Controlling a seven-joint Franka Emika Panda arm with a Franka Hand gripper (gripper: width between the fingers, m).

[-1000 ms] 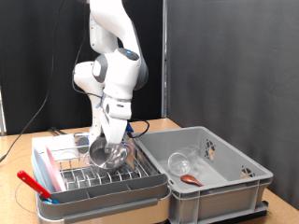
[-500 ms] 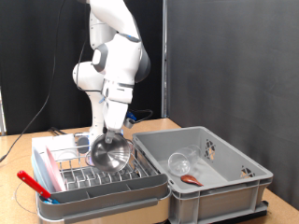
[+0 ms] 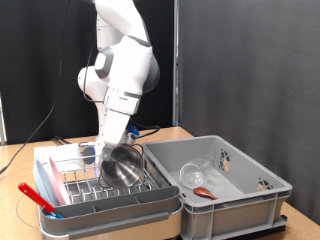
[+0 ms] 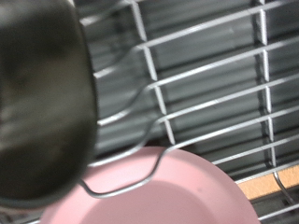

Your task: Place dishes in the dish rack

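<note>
The steel bowl [image 3: 123, 165] is tilted on its edge over the wire grid of the dish rack [image 3: 110, 197], at the exterior view's lower left. My gripper [image 3: 110, 150] is at the bowl's upper rim and grips it. In the wrist view the bowl [image 4: 42, 93] fills one side as a dark curved surface, with the rack's wires [image 4: 206, 84] close behind it; my fingers do not show there. The clear glass [image 3: 192, 174] and the reddish-brown spoon [image 3: 204, 190] lie inside the grey crate [image 3: 250, 205].
A pink plate [image 4: 177, 191] stands in the rack beside the bowl. Pink and blue plates [image 3: 46, 182] lean at the rack's left end, next to a red-handled utensil [image 3: 35, 197]. The grey crate sits directly to the rack's right. Cables lie on the wooden table behind.
The arm has turned and the bowl still faces the camera, shifting slightly right and lower over the rack.
</note>
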